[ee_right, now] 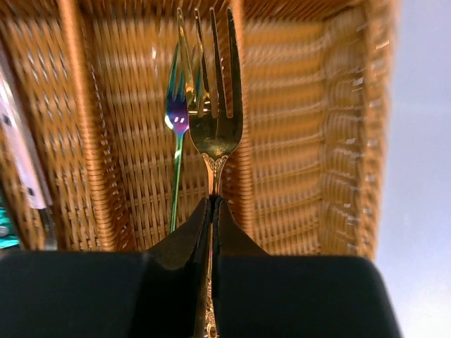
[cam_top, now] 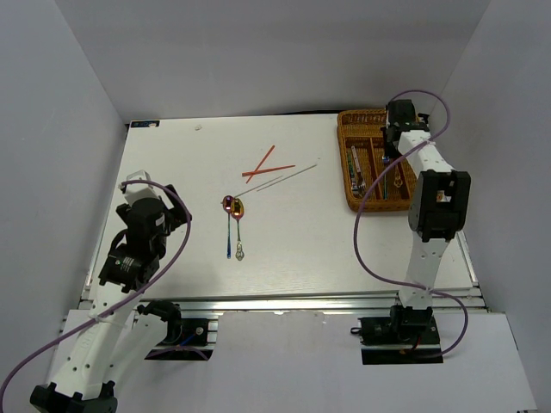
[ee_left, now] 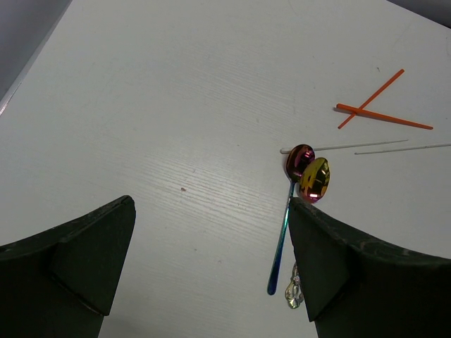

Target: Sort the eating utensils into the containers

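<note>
My right gripper is over the brown wicker tray, shut on the handle of a gold fork. The fork's tines point along a long slot, beside an iridescent fork that lies in the same slot. Near the table's middle lie two spoons side by side, one with a purple bowl and one with a gold bowl. Beyond them two red chopsticks are crossed, with thin silver chopsticks next to them. My left gripper hovers open and holds nothing, a little left of the spoons.
A tray divider stands close on the right of the held fork. Other cutlery lies in the neighbouring slot to the left. The tray sits at the table's far right corner, and white walls enclose the table.
</note>
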### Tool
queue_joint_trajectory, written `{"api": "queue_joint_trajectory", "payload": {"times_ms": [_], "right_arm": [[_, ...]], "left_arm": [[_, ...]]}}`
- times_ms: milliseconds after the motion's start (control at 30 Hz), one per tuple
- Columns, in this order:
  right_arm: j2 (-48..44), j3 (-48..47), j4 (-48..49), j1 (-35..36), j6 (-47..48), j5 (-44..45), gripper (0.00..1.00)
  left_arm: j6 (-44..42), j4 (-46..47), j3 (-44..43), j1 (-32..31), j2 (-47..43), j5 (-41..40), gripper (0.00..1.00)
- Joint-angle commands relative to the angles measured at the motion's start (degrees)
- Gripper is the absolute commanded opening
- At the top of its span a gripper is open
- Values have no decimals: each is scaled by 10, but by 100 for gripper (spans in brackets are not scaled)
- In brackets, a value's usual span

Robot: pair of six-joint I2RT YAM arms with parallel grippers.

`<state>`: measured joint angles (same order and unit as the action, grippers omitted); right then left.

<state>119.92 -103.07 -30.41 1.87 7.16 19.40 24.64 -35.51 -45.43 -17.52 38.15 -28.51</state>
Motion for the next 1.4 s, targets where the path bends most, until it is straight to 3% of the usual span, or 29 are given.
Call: {"api": "queue_joint_trajectory", "payload": {"times_ms": [0,100,267,300,333,367,533,567,600,733,800,833,867,900,1000,1267,1367], "right_arm": [[3,-7,-12,-5,9,-14,0],[1,-20,-10,-6,1,-35,0],[8,-50,-31,-6,-12,-49,25],[3,-53,-32,-6,-15,-52,35],[-8,-47,-32,-6,-21,-53,61],[-13,-44,-32,-6,-22,-54,66],[-55,-32,-49,-4,-54,-73,66],[-82,-24,-54,0,-64,-75,74],[-99,-17,-58,14,-92,-79,88],[-238,98,-14,102,-121,-25,89],[-343,232,83,148,-172,-18,89],[-378,279,116,147,-248,-79,89],[-437,326,150,143,-260,-150,89],[-502,476,256,136,-288,-352,89],[-550,530,248,153,-327,-365,89],[-724,624,170,198,-315,-292,89],[-765,647,152,198,-312,-297,89]], "left_arm": [[-3,6,1,-3,3,6,98],[-2,5,1,-3,7,7,98],[-6,5,0,-3,7,11,98],[-6,7,0,-3,10,14,98],[-10,7,-3,-4,20,24,98],[-12,8,-4,-3,35,28,98],[7,-10,-39,-3,114,71,98],[12,-4,-49,-4,128,91,98],[28,3,-54,-3,153,109,98],[56,30,-82,-10,239,152,98],[63,26,-111,-23,280,151,98],[66,20,-120,-41,319,145,98],[66,19,-128,-52,337,138,98],[69,15,-148,-77,391,106,96],[67,11,-155,-82,444,88,88],[41,62,-142,-83,552,110,70],[40,62,-150,-83,580,105,55]]}}
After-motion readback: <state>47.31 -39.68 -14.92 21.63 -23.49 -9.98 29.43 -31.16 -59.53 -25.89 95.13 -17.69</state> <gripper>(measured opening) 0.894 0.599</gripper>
